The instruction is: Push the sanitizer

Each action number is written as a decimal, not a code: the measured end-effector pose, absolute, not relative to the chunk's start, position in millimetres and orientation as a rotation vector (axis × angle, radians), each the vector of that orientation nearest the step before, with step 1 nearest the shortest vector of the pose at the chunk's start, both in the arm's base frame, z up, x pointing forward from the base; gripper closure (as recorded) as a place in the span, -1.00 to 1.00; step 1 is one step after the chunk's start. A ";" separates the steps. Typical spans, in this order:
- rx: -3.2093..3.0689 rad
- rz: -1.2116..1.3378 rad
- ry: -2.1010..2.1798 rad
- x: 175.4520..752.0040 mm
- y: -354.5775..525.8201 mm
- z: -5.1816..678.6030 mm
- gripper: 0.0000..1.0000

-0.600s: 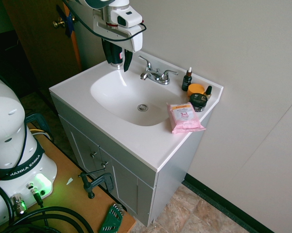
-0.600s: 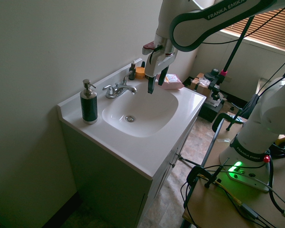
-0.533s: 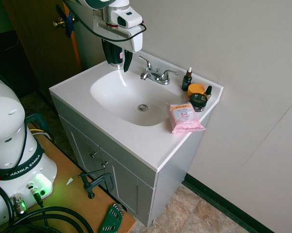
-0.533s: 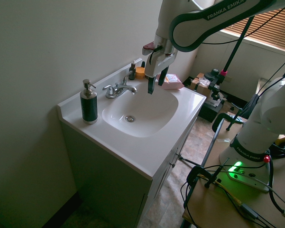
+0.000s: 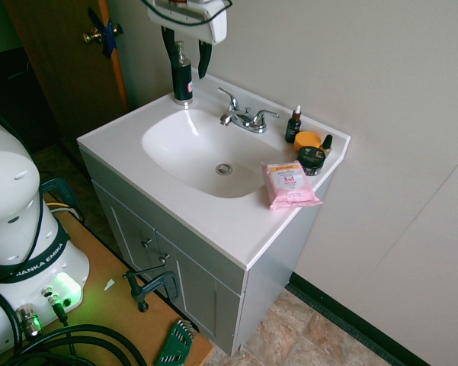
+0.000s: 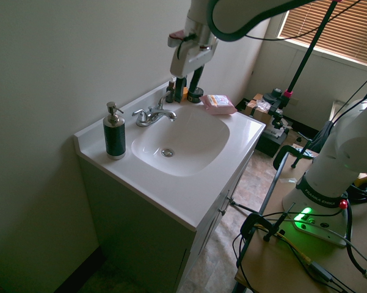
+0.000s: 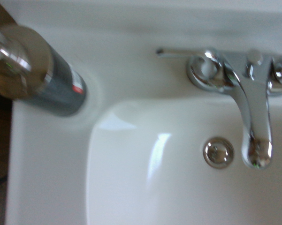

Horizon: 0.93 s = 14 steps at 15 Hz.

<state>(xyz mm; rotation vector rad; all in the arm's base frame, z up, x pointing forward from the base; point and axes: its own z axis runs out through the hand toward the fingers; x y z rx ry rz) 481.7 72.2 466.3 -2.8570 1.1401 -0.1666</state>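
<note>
Sanitizer (image 5: 182,78), a tall black pump bottle with a silver head, stands upright on the white table (image 5: 213,221) at the far left corner of the sink (image 5: 175,156), near the wall and left of the faucet (image 5: 242,116) in the first exterior view. In the second exterior view it stands at the left end of the top, well apart from the arm. The jaws (image 5: 187,47) hang above it in the first exterior view, pointing down and spread wide, one dark finger showing on each side of the pump head and nothing held between them; whether they touch the bottle I cannot tell. The wrist view shows the pump head (image 7: 16,61) large and blurred beside the faucet and the drain (image 7: 218,152). At the right end of the table sit a pink packet of wipes (image 5: 288,183), a small dropper bottle (image 5: 293,126), an orange-lidded jar (image 5: 308,140) and a dark jar (image 5: 312,159), clustered near the far corner.
</note>
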 end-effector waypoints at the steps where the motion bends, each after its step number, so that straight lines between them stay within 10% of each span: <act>1: -2.855 -0.177 1.132 495.5 85.6 479.7 1.00; 14: -2.925 -0.159 1.040 570.1 183.5 507.2 1.00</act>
